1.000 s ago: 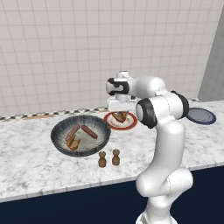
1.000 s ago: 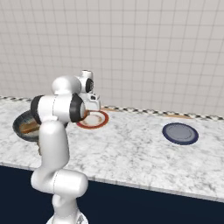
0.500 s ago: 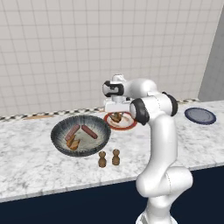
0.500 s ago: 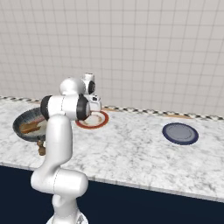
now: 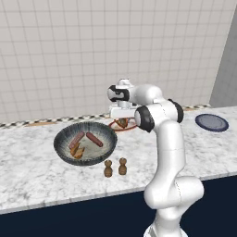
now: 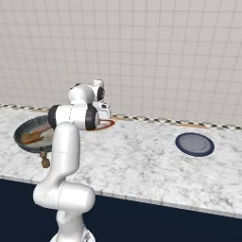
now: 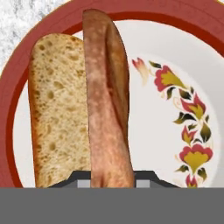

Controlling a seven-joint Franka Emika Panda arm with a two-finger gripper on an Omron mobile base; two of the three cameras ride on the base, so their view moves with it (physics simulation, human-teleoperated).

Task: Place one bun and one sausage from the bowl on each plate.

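My gripper is shut on a reddish-brown bun, which hangs just above the white plate with the red-orange rim. In the left base view the gripper points down over this plate, to the right of the bowl. In the bowl lie two sausages and another bun. The navy plate sits bare at the far right.
Two small brown shakers stand on the marble counter in front of the bowl. The tiled wall runs close behind the plates. Open counter stretches between the red-rimmed plate and the navy plate.
The hand has shifted slightly left over the red-rimmed plate and the elbow has swung inward. The gripper stays shut on the bun.
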